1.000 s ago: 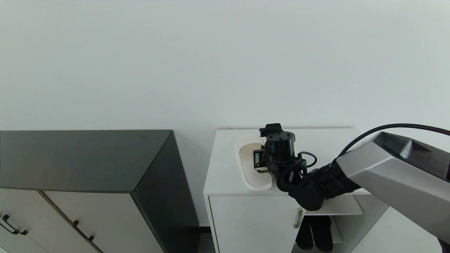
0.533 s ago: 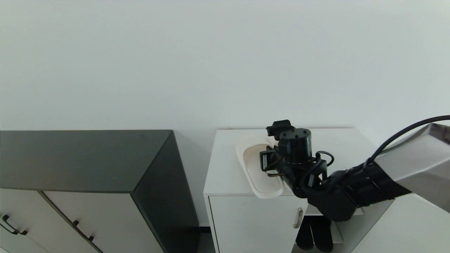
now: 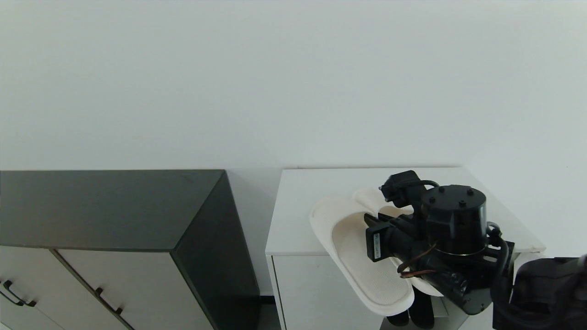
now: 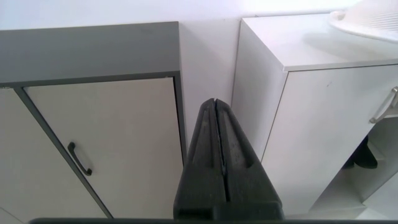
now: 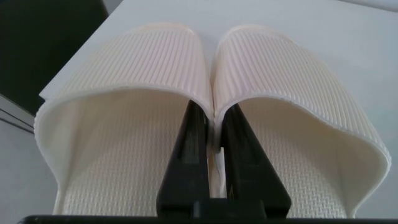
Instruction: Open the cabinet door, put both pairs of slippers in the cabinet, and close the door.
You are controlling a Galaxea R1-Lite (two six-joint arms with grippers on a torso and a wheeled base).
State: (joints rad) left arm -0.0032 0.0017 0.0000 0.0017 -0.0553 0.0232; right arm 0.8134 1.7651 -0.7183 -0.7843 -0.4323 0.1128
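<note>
Right gripper (image 5: 214,118) clamps narrowly on the touching inner walls of the cream ribbed foam slippers (image 3: 367,261); they overhang the white box-shaped cabinet's (image 3: 298,206) six o'clock edge; left gripper (image 4: 216,106) pressed together, empty.

No text, number or sign can be read.
A small white sticker (image 3: 374,246) on the right arm's black housing (image 3: 395,239), just above the slippers (image 3: 367,268), bears dark print too small to make out.

Dark-topped sideboard (image 3: 110,206) on the left, set against a plain white wall (image 3: 293,82). Cream doors (image 4: 106,143) under the dark top, each with a black bar handle (image 4: 81,160).
</note>
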